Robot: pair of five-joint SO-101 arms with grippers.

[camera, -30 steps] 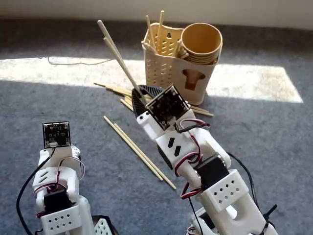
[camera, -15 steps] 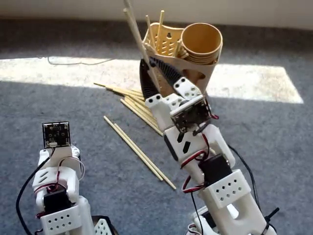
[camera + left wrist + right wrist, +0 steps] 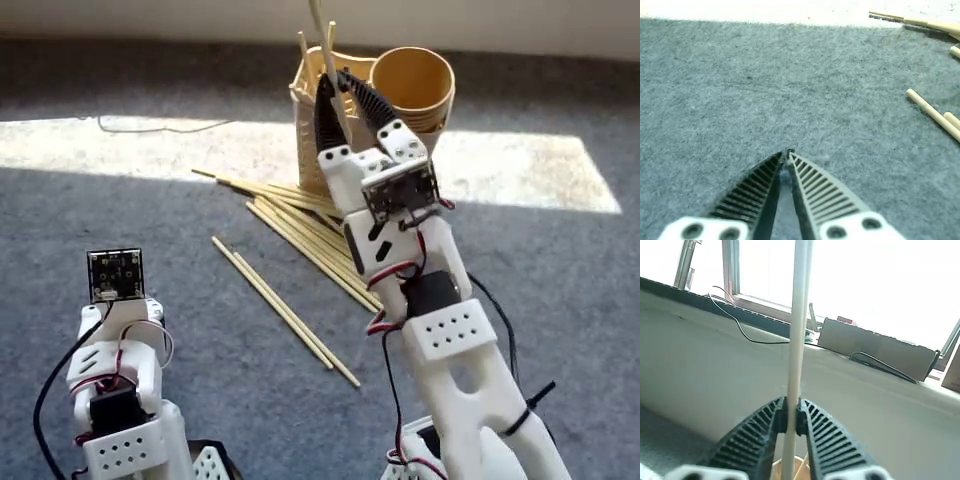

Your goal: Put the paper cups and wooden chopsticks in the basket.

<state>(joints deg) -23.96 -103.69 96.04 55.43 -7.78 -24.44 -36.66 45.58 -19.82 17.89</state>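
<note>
Nearest: left arm low at the near edge of the grey surface (image 3: 190, 350). Left end effector (image 3: 788, 155) is closed tip to tip, holding nothing, poised just over the surface.

Loose chopstick pair (image 3: 285, 310): 2 sticks, side by side, lying diagonally between the arms. A broad stretch of surface lies between the pair and the left arm.

Beyond, a chopstick heap (image 3: 300, 225) fans out from the foot of the basket toward the right arm. Roughly six or more; they overlap, so the count is unsure.

The right arm is raised over the heap. Right end effector (image 3: 340, 90) is clamped on a held chopstick (image 3: 322, 30), near upright, over the basket's near rim. It may be one stick or two pressed together; the wrist view (image 3: 797, 340) does not settle it.

Basket (image 3: 308, 130): 1, upright, near the far edge of the surface, on a sunlit band (image 3: 150, 150). Inside: 2 standing chopsticks (image 3: 302, 50) against the left wall, and paper cups (image 3: 412, 85) nested in one stack on the right side. Several rims show; number unclear.
</note>
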